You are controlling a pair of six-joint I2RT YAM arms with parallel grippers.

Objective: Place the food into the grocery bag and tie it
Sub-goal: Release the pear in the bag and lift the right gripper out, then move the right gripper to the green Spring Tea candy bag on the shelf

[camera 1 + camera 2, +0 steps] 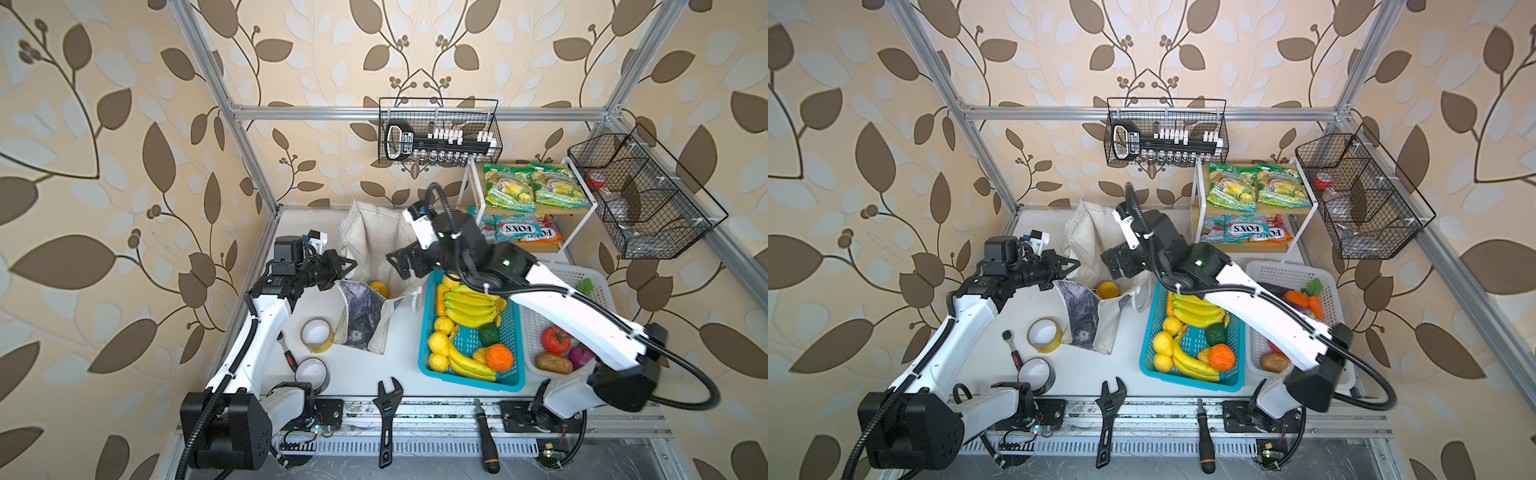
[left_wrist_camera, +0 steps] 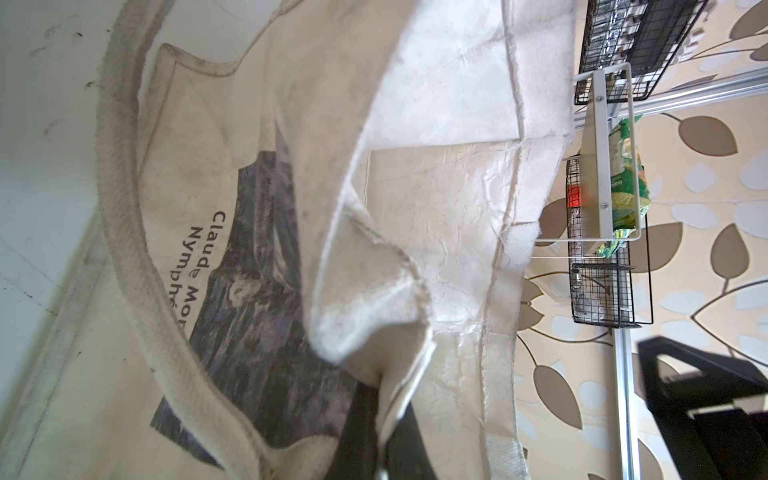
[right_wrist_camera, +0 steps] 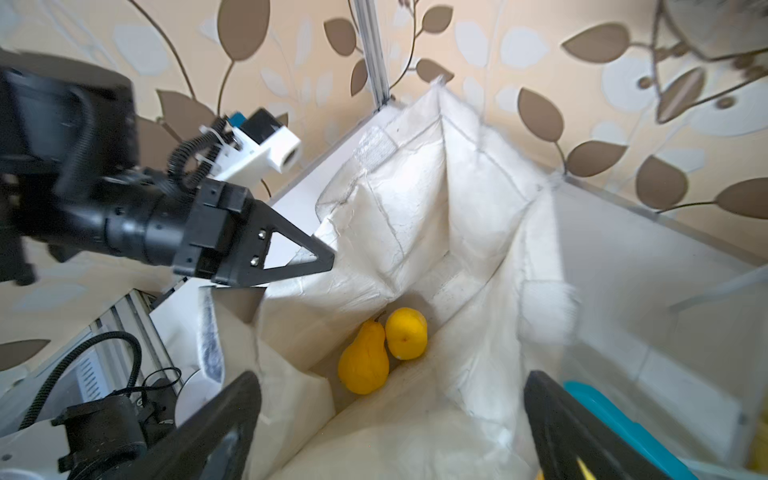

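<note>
1. The grocery bag point(image 1: 370, 241) stands open towards the back of the white table point(image 1: 374, 374), a dark printed panel folded out at its front.
2. The left gripper point(image 1: 353, 264) is pinched on the bag's left rim.
3. The right gripper point(image 1: 397, 264) hangs over the mouth.
4. One yellow fruit point(image 1: 379, 288) shows inside.
5. Two green snack packets point(image 1: 509, 187) lie side by side on the shelf point(image 1: 471, 187).
6. The blue basket point(image 1: 469, 381), just beside the bag, holds bananas point(image 1: 469, 307).

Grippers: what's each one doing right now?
Left gripper: shut on the grocery bag rim.
Right gripper: open, empty, above the bag's mouth.
</note>
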